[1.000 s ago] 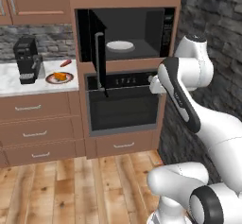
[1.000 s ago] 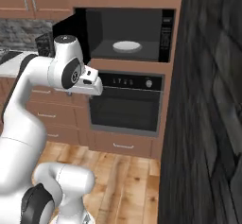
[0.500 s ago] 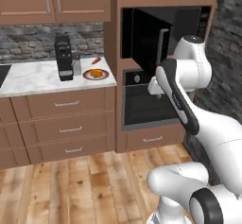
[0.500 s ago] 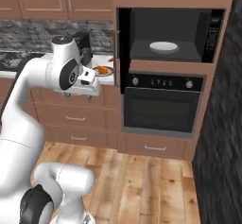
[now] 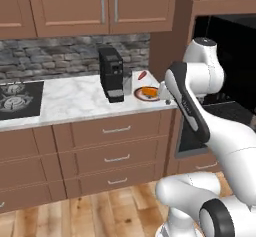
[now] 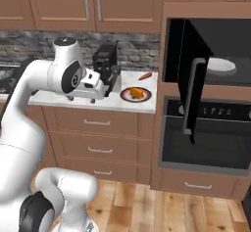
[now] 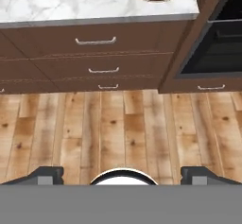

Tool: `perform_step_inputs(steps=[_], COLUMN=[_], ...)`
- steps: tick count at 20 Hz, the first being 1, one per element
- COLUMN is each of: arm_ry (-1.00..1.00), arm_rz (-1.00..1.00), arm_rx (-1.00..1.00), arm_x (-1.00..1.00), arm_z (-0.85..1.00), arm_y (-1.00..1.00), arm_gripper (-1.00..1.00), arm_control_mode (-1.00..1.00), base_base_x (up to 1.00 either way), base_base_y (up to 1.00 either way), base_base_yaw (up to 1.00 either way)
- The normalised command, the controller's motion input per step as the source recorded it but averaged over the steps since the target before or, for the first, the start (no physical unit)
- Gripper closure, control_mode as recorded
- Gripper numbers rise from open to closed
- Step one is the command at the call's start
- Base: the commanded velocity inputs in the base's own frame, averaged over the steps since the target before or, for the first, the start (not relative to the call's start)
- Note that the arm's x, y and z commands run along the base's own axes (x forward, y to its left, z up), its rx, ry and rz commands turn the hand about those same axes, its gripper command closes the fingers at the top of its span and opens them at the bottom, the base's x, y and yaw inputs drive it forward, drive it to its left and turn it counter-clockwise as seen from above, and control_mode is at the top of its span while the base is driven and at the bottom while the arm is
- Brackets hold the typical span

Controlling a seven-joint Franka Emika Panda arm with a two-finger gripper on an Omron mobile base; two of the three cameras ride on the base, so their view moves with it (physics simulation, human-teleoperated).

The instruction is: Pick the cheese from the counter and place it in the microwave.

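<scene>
Cheese [image 6: 137,93] is sitting on a plate [image 6: 128,97] on the counter [image 5: 75,101], just right of the claw [image 6: 110,81], apart; its fingers [image 7: 47,175] are standing wide open.

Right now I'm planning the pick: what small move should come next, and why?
Probably swing the gripper forward and down toward the cheese on its plate. The fingertips stand wide apart, holding nothing, aimed at the floor, and the microwave door hangs open.

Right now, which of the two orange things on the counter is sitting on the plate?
The cheese, the chunky orange wedge, sits on the plate. The thin red-orange stick lies bare on the marble behind it, nearer the wall.
</scene>
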Motion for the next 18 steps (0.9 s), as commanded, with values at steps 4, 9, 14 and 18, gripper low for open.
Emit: perform_step_inputs(steps=[4, 9, 14, 18], arm_ry=[0.0, 0.0, 0.0, 0.0], arm_rz=[0.0, 0.0, 0.0, 0.0], arm_rx=[0.0, 0.0, 0.0, 0.0], arm_x=[0.0, 0.0, 0.0, 0.0], arm_z=[0.0, 0.0, 0.0, 0.0], arm_y=[0.0, 0.0, 0.0, 0.0], arm_gripper=[-1.0, -1.0, -1.0, -1.0], arm_control_mode=[1.0, 1.0, 1.0, 1.0], base_base_x=[1.0, 1.0, 0.92, 0.5], base_base_y=[0.46, -0.04, -0.32, -0.43], base_base_yaw=[0.01, 0.0, 0.0, 0.0])
